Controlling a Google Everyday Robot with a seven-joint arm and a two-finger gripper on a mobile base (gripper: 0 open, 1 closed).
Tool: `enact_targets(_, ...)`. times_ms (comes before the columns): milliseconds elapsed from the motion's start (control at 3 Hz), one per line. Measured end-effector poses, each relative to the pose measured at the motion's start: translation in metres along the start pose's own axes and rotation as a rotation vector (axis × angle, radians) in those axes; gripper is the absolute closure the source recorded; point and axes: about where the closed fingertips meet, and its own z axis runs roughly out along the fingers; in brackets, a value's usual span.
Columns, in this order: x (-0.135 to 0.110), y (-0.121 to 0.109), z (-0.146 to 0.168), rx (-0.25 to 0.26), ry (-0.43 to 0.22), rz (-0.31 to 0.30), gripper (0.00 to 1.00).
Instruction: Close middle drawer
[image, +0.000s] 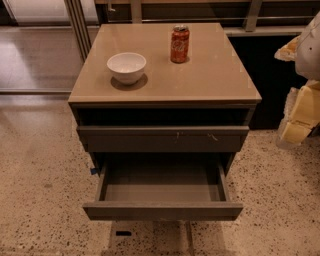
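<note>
The middle drawer (162, 210) is pulled far out toward me, low on the cabinet. It has a plain dark grey-brown front, and its grey box interior (162, 182) is empty. Above it sits a wider front with pale scratch marks (162, 138), standing slightly out from the cabinet. Under the tabletop there is a dark shaded gap (162, 117). My gripper (295, 131), pale yellow and white, hangs at the right edge of the view. It is to the right of the cabinet above the height of the tabletop, and well apart from the open drawer.
A white bowl (126, 66) and an orange soda can (180, 44) stand on the tan cabinet top (220, 75). Speckled floor surrounds the cabinet. A dark wall base runs behind on the right, and glass panels with metal posts on the left.
</note>
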Motion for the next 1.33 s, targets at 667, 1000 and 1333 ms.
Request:
enact_targets(667, 0.002, 0.007, 0.006, 0.024, -0.045, 0.022, 0.00)
enact_targets(1000, 0.015, 0.035, 0.059, -0.029, -0.166, 0.160, 0.00)
enact_targets(1333, 0.031, 0.072, 0.145, -0.140, -0.320, 0.307, 0.00)
